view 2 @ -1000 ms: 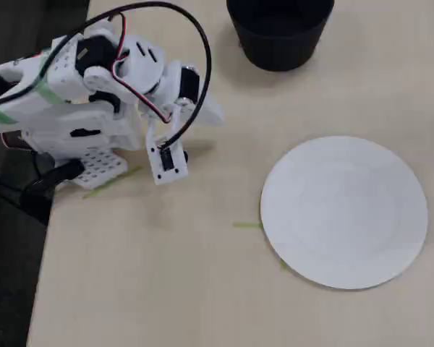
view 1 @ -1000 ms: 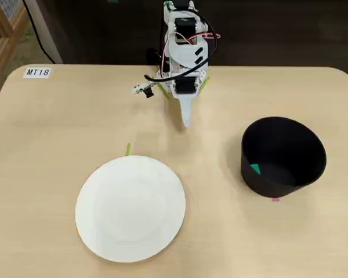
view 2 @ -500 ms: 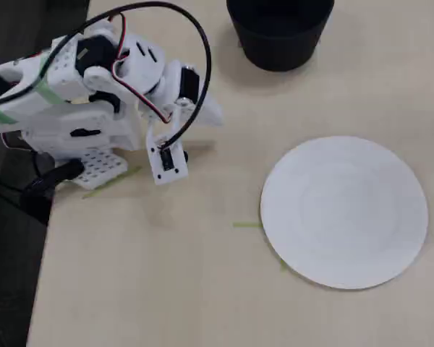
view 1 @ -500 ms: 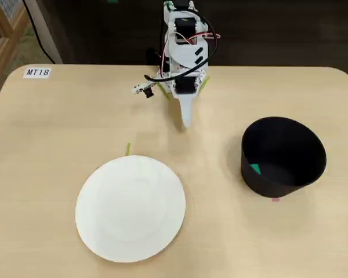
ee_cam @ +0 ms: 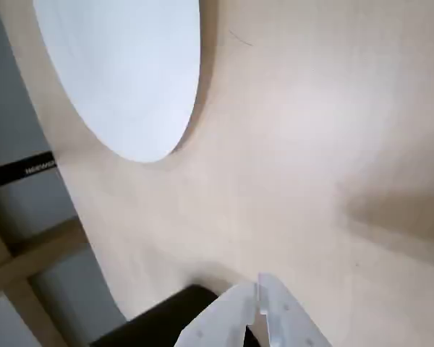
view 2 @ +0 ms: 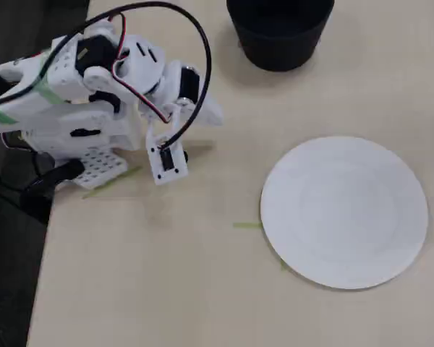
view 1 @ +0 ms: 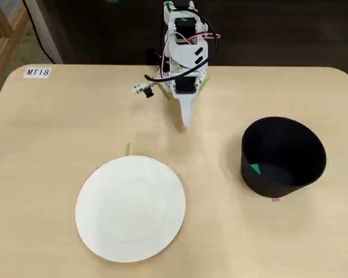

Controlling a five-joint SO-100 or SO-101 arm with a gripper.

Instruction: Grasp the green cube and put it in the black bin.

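Observation:
The green cube (view 1: pixel 255 168) lies inside the black bin (view 1: pixel 274 186), against its left inner wall, seen in a fixed view. The bin's wall (view 2: pixel 278 45) also shows at the top edge of the other fixed view, where its inside is hidden. My gripper (view 1: pixel 186 119) is shut and holds nothing. It hangs from the folded arm at the far side of the table, well left of the bin. In the wrist view the white fingertips (ee_cam: pixel 261 295) meet with no gap, and the bin (ee_cam: pixel 163 318) is a dark shape at the bottom.
A flat white plate (view 1: pixel 130 207) lies on the near left of the table, with a thin green tape strip (view 1: pixel 128 149) just beyond its rim. A label reading MT18 (view 1: pixel 37 72) is stuck at the far left corner. The arm's base and cables (view 2: pixel 72 108) stand at the table's edge.

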